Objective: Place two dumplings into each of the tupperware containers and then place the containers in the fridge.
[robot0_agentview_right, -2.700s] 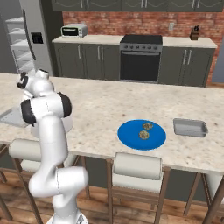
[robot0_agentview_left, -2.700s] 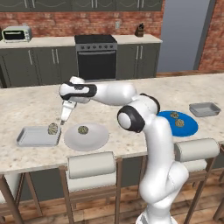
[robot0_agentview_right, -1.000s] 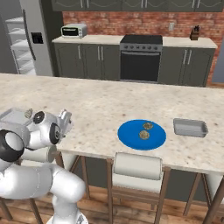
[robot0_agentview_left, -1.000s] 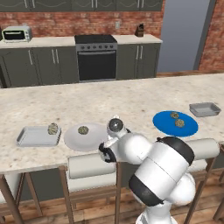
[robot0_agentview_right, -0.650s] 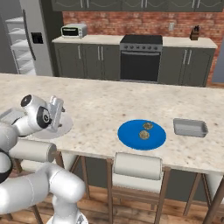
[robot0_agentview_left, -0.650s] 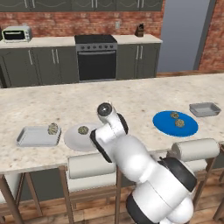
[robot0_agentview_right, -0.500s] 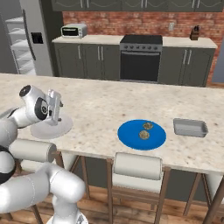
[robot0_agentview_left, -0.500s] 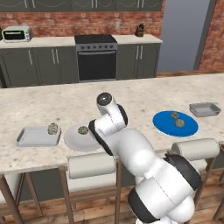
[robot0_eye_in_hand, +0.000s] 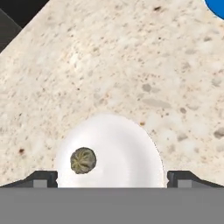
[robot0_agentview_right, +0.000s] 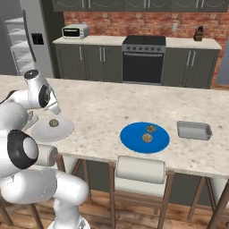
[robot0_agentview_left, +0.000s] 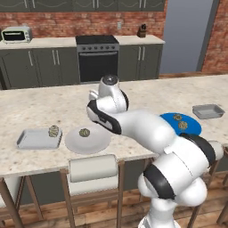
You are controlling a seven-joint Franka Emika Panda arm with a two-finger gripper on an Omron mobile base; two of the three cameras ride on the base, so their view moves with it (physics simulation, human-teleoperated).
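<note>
above the white plate (robot0_eye_in_hand: 127, 153) | gripper (robot0_eye_in_hand: 111, 177): jaws wide apart, holding nothing | one dumpling (robot0_eye_in_hand: 83, 160) on that plate | another dumpling (robot0_agentview_left: 54, 131) in the left container (robot0_agentview_left: 33, 140)

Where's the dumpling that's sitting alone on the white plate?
In the left base view, that dumpling lies on the white plate near the counter's front edge, just right of the grey tray holding another dumpling.

Home kitchen: black oven (robot0_agentview_left: 97, 58), dark cabinets (robot0_agentview_left: 42, 67), brick wall (robot0_agentview_left: 89, 22), stone island counter (robot0_agentview_left: 44, 102).
</note>
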